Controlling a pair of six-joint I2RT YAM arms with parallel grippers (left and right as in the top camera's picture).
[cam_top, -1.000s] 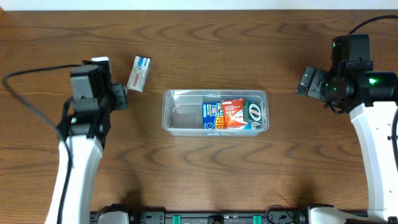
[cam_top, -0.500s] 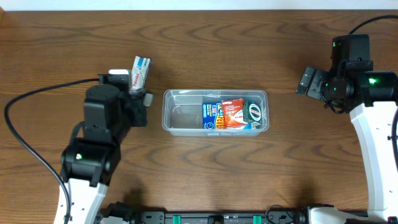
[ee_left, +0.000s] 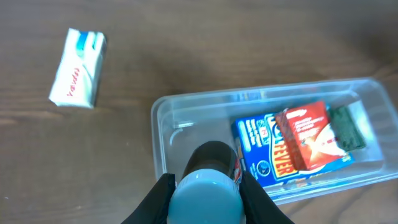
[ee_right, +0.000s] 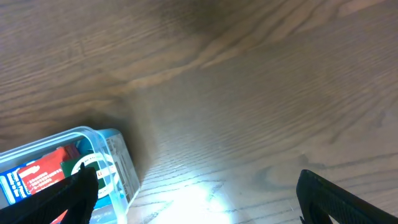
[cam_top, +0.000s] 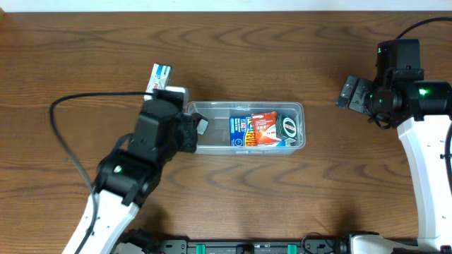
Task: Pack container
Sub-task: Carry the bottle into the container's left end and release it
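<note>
Your left gripper is clamped on a dark cylinder with a pale blue round end, 1 black finger pressed against each side of it. You are holding that cylinder above the near, bare end of the container, the clear plastic tub with rounded corners and a rim. From overhead the gripper sits right at the tub's left end wall. The cylinder is well clear of the tub floor.

Further along the tub from your fingers, its far half holds 3 small packs lying close together: a blue box, a red box resting partly over the blue one, and a dark green pack just past the red one, against the end wall.

Outside the tub, up and to the left of your fingers in the wrist view, 1 white box with blue print lies flat on the brown wooden table, apart from the tub's corner.

Your right gripper hangs well away past the tub's packed end, above bare wood, with its 2 fingers spread wide and nothing between them. From its own camera you see only the tub's rounded corner low on the left, beside one finger
</note>
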